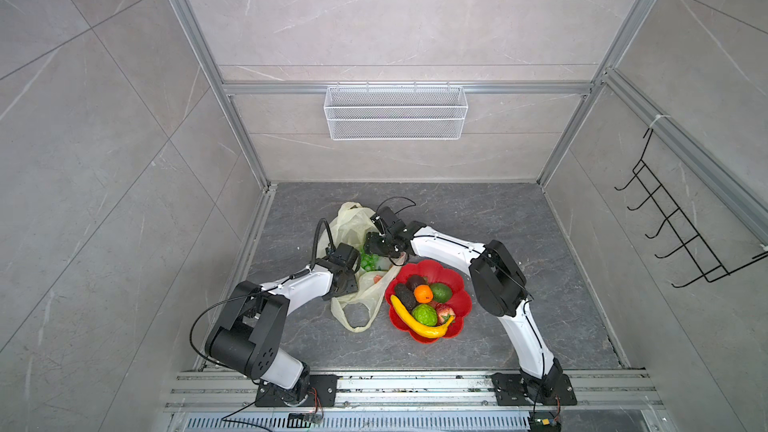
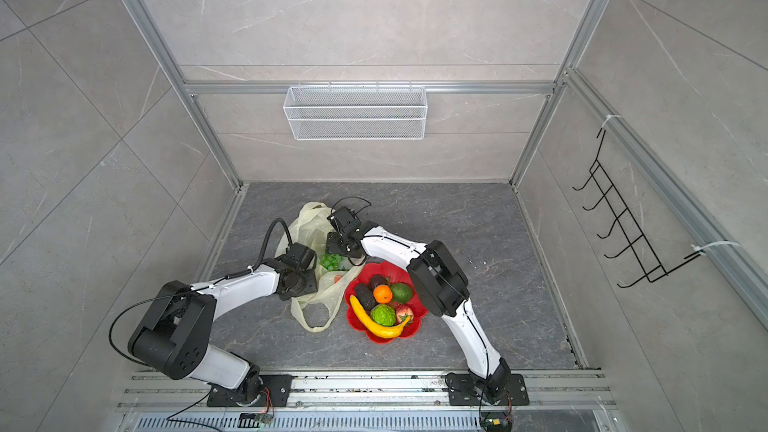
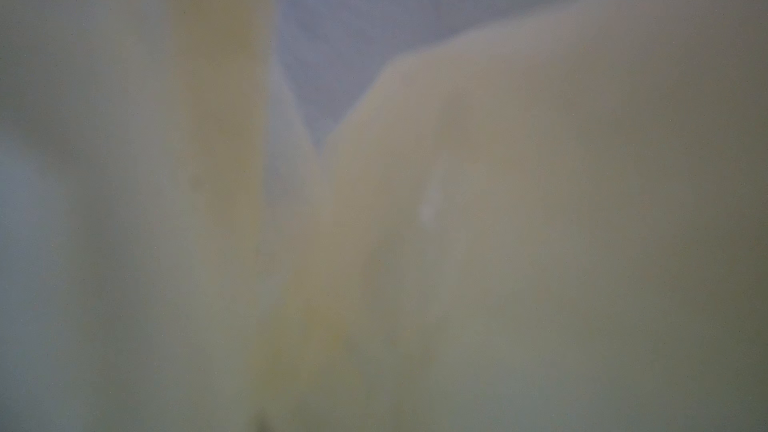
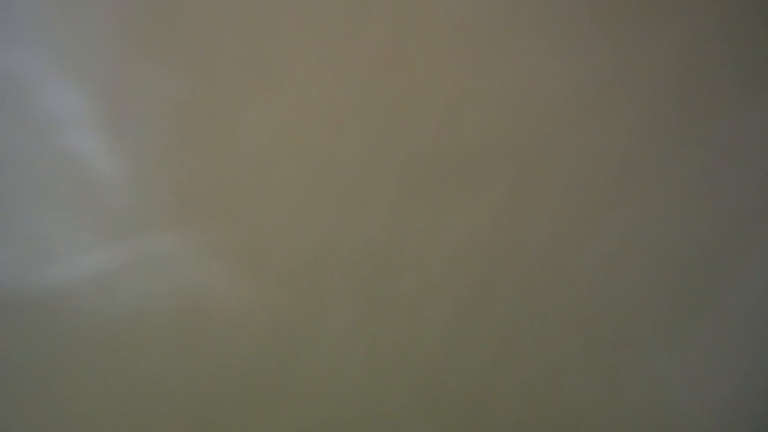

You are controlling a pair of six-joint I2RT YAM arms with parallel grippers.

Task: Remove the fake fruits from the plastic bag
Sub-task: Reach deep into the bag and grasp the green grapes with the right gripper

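- Nearest, at the lower edge of both top views, the two arm bases sit bolted to a metal rail.
- On the grey table, lower centre, a red plate holds most of the fake fruits. They are a banana along its near rim, a bumpy green ball, a strawberry, an orange, a green avocado and two dark avocados.
- Just left of the plate and touching its rim lies the plastic bag, crumpled, with one loop handle spread flat toward the bottom of the frame.
- The green grape bunch shows in the bag's open mouth, between the two grippers. A small orange patch lies just below it, and I cannot tell whether that is print or fruit.
- The left gripper points down onto the bag's left side. Its fingers are hidden, so I cannot tell how wide they stand or whether they pinch the film.
- The right gripper reaches across the bag from the right, just above the grapes. Its jaws are hidden too, so I cannot tell their spread or any grip.
- Both wrist views show mostly blurred cream plastic pressed close to the lens.
- Farther up, a white wire basket hangs on the back wall.
- A black hook rack hangs at the right edge.
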